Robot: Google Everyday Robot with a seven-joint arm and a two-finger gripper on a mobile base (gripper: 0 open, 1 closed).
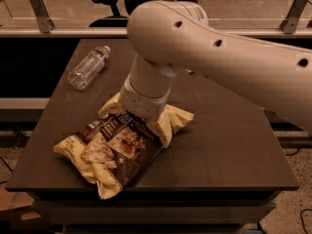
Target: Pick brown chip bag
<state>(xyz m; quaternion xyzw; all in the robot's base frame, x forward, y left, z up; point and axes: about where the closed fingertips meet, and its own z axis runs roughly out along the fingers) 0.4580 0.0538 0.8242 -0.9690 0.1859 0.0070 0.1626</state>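
The brown chip bag (114, 147) lies flat on the dark table (219, 145), near the front left. It is crinkly, with a dark brown front, chip pictures and pale yellow edges. My gripper (139, 117) is at the end of the white arm and presses down onto the bag's far upper end. The wrist hides the fingers.
A clear plastic water bottle (88, 67) lies on its side at the table's far left. A rail with metal brackets (41, 9) and an office chair (112, 4) stand behind the table. The table's front edge is close below the bag.
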